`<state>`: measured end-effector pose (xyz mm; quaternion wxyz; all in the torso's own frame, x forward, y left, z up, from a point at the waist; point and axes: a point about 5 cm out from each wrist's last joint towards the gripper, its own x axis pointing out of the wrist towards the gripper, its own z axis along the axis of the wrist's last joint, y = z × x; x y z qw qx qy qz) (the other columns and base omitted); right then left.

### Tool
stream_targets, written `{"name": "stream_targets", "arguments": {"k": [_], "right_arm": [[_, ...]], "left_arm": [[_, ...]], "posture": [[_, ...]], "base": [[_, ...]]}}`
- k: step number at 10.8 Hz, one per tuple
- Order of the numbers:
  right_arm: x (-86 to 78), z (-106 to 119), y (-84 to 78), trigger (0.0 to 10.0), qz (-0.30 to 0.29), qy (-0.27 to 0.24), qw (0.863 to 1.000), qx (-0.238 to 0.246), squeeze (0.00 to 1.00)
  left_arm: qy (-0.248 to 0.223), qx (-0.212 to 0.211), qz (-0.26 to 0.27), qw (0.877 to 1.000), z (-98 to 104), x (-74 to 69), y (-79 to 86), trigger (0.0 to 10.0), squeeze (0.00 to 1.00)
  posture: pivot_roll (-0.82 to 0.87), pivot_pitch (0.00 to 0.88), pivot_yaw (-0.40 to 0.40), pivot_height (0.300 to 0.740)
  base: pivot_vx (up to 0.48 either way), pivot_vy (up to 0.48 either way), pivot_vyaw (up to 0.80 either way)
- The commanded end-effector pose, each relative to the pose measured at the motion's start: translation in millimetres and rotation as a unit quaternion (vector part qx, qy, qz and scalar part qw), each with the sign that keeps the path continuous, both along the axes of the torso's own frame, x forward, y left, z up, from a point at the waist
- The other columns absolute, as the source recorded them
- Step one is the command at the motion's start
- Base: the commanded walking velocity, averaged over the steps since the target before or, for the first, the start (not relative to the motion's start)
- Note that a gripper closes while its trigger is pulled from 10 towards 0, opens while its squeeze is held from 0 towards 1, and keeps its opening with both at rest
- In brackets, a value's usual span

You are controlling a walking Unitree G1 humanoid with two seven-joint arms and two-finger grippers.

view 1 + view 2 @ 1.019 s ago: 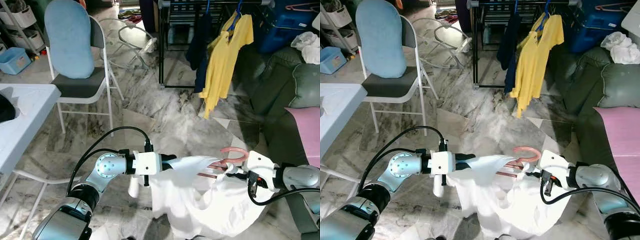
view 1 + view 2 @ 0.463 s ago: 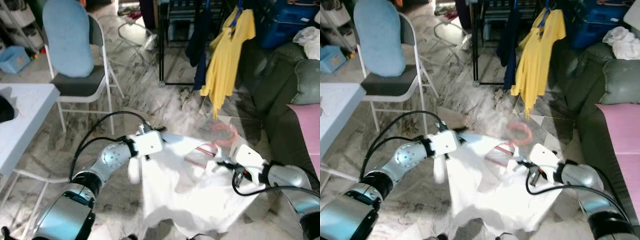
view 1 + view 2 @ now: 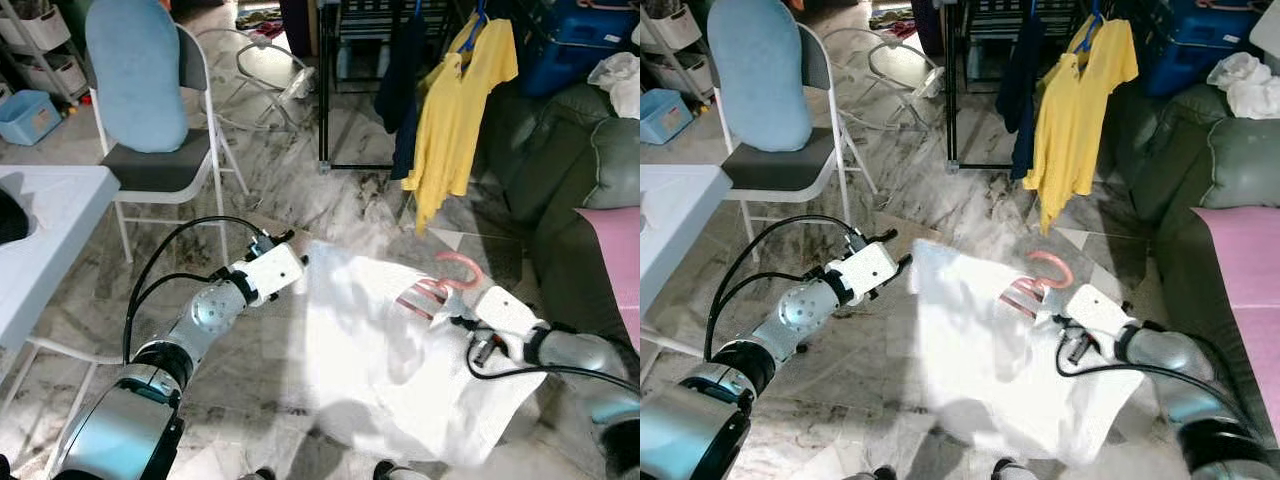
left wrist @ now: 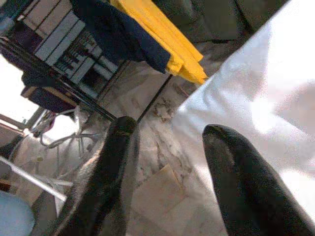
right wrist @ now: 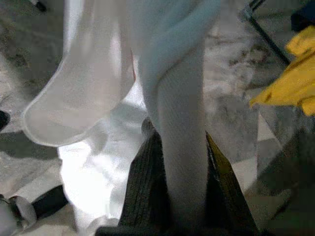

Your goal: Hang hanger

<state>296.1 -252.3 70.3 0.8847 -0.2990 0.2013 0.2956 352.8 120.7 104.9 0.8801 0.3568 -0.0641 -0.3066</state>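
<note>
The right claw stays pinched on the white shirt and pink hanger. The left claw, which gripped the cloth a second ago, now gapes empty beside it. The rack with the yellow shirt stands well beyond, so hanging comes next.

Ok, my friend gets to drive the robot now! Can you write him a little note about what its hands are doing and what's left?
Left gripper: open, holding nothing, just beside the upper edge of the white shirt.
Right gripper: shut on a fold of the white shirt, carrying it low above the marble floor.
Pink hanger: inside the shirt, hook sticking out on top.
Black rack: ahead, with a yellow shirt and a navy garment already hanging.
Done: shirt is on its hanger.
Left: go to the rack, lift the hook onto the bar, let go.
</note>
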Motion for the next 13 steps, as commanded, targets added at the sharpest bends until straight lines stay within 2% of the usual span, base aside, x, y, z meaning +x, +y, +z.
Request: {"name": "stream_targets", "arguments": {"k": [1, 2, 3, 4, 5, 6, 7, 8, 9, 10, 11, 12, 13], "right_arm": [[7.1, -3.9, 7.3, 0.0, -0.042, -0.010, 0.999, 0.013, 0.00], [9.5, -9.3, 12.3, 0.0, -0.085, -0.014, 0.995, 0.039, 0.00], [11.3, -14.4, 17.2, 0.0, -0.129, -0.016, 0.989, 0.073, 0.00], [13.0, -22.2, 21.9, 0.0, -0.202, -0.022, 0.971, 0.125, 0.00], [12.2, -31.2, 25.4, 0.0, -0.264, -0.015, 0.949, 0.171, 0.00], [10.1, -40.3, 31.8, 0.0, -0.307, -0.005, 0.929, 0.206, 0.00], [6.8, -49.0, 40.2, 0.0, -0.318, 0.004, 0.926, 0.204, 0.00], [1.8, -59.9, 51.4, 0.0, -0.337, 0.021, 0.913, 0.227, 0.00], [-4.1, -68.7, 57.3, 0.0, -0.351, 0.037, 0.906, 0.235, 0.00], [-16.0, -83.7, 66.1, 0.0, -0.367, 0.063, 0.897, 0.238, 0.00], [-24.0, -92.9, 72.1, 1.5, -0.377, 0.084, 0.890, 0.244, 0.00], [-33.2, -102.2, 78.2, 3.5, -0.373, 0.103, 0.893, 0.229, 0.00], [-39.4, -108.2, 82.1, 10.0, -0.374, 0.120, 0.891, 0.230, 0.00]], "left_arm": [[0.035, -0.034, 0.065, 0.997, -9.7, 0.8, 12.6, 10.0, 1.00], [0.075, -0.078, 0.129, 0.986, -21.9, -1.3, 21.8, 10.0, 1.00], [0.117, -0.128, 0.191, 0.966, -35.2, -5.7, 31.1, 10.0, 1.00], [0.162, -0.178, 0.270, 0.932, -55.9, -16.5, 41.9, 10.0, 1.00], [0.204, -0.209, 0.318, 0.902, -75.1, -29.3, 46.7, 10.0, 1.00], [0.239, -0.222, 0.358, 0.875, -93.7, -43.8, 48.3, 10.0, 1.00], [0.272, -0.235, 0.393, 0.846, -109.1, -57.2, 50.3, 10.0, 1.00], [0.295, -0.226, 0.406, 0.835, -121.7, -69.8, 50.1, 10.0, 1.00], [0.309, -0.217, 0.415, 0.828, -129.4, -78.1, 50.4, 10.0, 1.00], [0.330, -0.187, 0.412, 0.828, -140.9, -91.4, 48.5, 10.0, 1.00], [0.350, -0.157, 0.411, 0.827, -149.7, -102.1, 48.5, 10.0, 1.00], [0.380, -0.143, 0.413, 0.815, -160.4, -116.7, 51.1, 10.0, 0.95], [0.398, -0.134, 0.420, 0.805, -167.0, -127.0, 55.5, 10.0, 0.00]], "posture": [[-0.21, 0.141, 0.061, 0.740], [-0.21, 0.136, 0.060, 0.740], [-0.21, 0.128, 0.059, 0.740], [-0.20, 0.112, 0.054, 0.740], [-0.19, 0.099, 0.048, 0.740], [-0.18, 0.081, 0.041, 0.740], [-0.18, 0.070, 0.034, 0.740], [-0.17, 0.060, 0.028, 0.740], [-0.17, 0.054, 0.026, 0.740], [-0.16, 0.042, 0.022, 0.740], [-0.15, 0.031, 0.020, 0.740], [-0.15, 0.023, 0.018, 0.740], [-0.14, 0.009, 0.008, 0.740]], "base": [[0.000, 0.000, 0.00], [0.000, 0.000, 0.00], [0.000, 0.000, 0.00], [0.000, 0.000, 0.00], [0.000, 0.000, 0.00], [0.000, 0.000, 0.00], [0.000, 0.000, 0.00], [0.000, 0.000, 0.00], [0.000, 0.000, 0.00], [0.000, 0.000, 0.00], [0.000, 0.000, 0.00], [0.000, 0.000, 0.00], [0.000, 0.000, 0.00]]}}
